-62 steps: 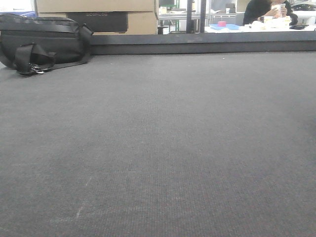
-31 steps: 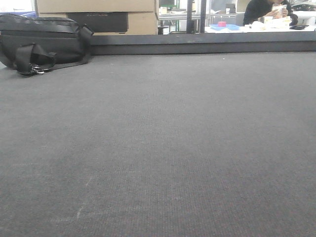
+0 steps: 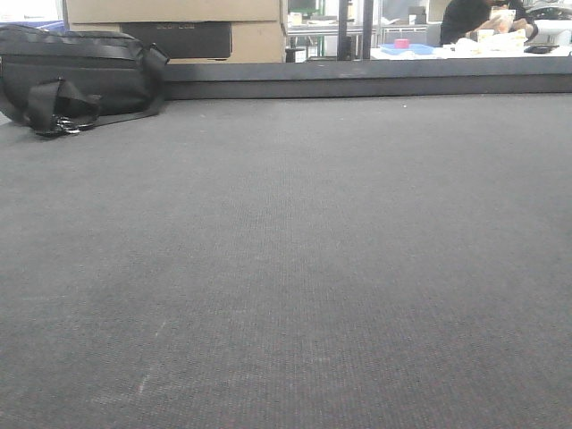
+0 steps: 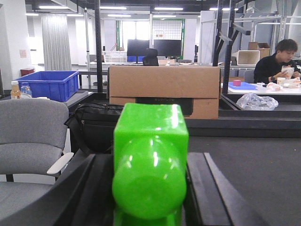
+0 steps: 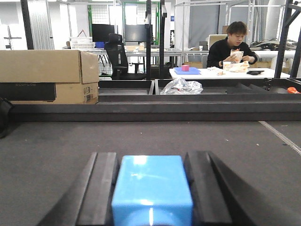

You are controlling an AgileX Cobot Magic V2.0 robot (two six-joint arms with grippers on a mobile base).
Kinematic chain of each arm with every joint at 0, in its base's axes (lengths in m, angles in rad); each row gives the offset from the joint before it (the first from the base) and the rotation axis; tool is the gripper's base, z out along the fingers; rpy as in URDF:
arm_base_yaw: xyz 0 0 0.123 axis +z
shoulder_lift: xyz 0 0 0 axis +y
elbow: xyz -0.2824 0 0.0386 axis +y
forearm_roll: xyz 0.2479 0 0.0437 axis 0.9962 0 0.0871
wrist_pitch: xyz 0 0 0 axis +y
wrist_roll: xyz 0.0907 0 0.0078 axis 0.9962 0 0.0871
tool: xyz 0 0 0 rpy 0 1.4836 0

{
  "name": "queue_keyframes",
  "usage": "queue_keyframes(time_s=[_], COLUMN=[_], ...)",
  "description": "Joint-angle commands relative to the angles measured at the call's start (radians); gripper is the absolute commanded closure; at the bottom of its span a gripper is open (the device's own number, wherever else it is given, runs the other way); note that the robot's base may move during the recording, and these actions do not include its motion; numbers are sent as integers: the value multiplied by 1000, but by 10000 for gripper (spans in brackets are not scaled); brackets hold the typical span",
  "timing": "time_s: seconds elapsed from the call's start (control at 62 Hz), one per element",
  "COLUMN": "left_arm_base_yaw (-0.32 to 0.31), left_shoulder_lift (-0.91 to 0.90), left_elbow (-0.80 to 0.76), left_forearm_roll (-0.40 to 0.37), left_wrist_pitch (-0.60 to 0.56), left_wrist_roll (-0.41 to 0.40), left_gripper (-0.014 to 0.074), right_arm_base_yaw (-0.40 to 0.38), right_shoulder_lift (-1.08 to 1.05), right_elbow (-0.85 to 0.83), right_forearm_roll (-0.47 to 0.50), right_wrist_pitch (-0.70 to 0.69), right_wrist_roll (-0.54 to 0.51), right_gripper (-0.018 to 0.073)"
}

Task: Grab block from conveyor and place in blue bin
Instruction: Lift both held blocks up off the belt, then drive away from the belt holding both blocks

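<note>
Here, left pincer [image 4: 149, 200] pinches a green block [image 4: 150, 141]; right pincer [image 5: 151, 207] pinches a blue block [image 5: 151, 181]

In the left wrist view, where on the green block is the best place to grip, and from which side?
Grip the green block on its flat left and right faces, one finger from each side, as the left gripper does now. Those cube walls look parallel, while the rounded dome facing the camera would probably slip.
</note>
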Motion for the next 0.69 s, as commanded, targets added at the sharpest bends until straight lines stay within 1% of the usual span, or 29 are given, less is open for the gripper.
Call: queue_keyframes(time_s=[0.0, 0.677], left_arm_base_yaw=[0, 0], left_shoulder_lift=[-5, -5], left_elbow=[0, 0], left_forearm_roll=[2, 2], left_wrist_pitch=[-23, -23], left_wrist_roll=[0, 0], left_gripper=[708, 708], right_arm_base_yaw=[1, 1], right_shoulder_lift=[-4, -4], right_elbow=[0, 0], right_forearm_roll=[1, 1], right_wrist_pitch=[-25, -25], right_wrist_roll=[-7, -7], right_gripper=[721, 721])
